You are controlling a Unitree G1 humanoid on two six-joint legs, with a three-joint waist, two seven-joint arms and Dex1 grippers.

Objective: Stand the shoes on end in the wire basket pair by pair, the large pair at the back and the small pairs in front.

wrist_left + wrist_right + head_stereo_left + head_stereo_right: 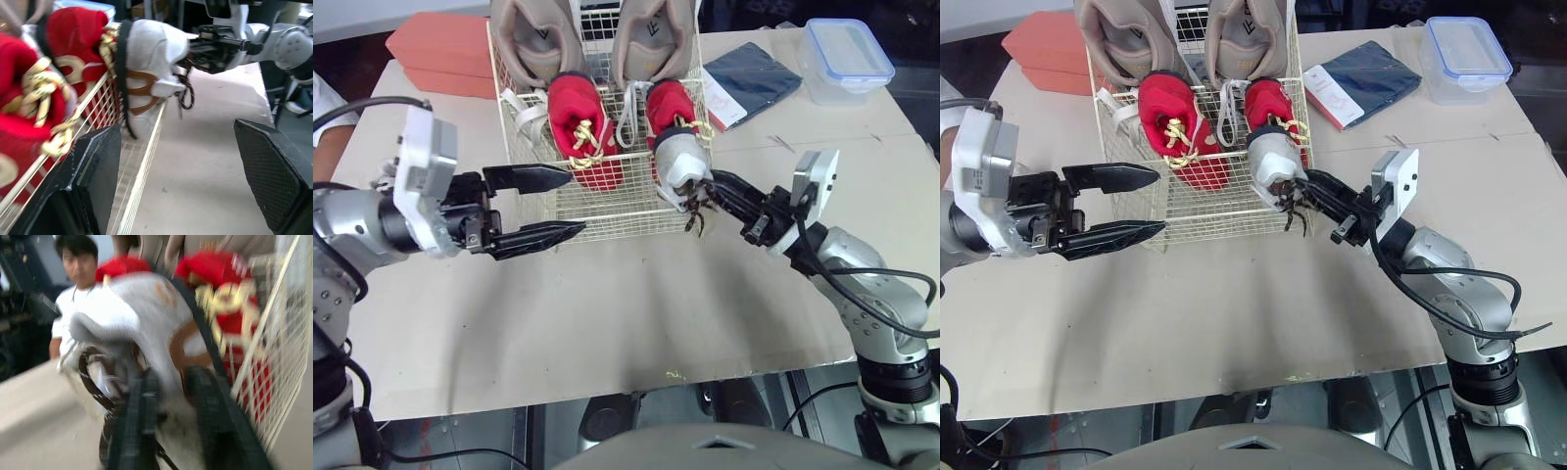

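Presently, at left centre, the left gripper [574, 204] hangs empty with its fingers apart, just beside the wire basket [607, 233]. The large tan pair [533, 34] stands at the back, with the red pair [578, 127] in front. At the basket's front right corner, the right gripper [715, 191] is clamped on a white shoe [680, 162]. Judgement: seat it on end inside the wire, leaving room for its mate. The table [607, 323] is beige, with an orange box [440, 49] upper left and a lidded plastic tub [847, 59] upper right.

Left pincer [576, 203] gapes wide, right pincer [717, 188] clamped tight, both reaching inward.
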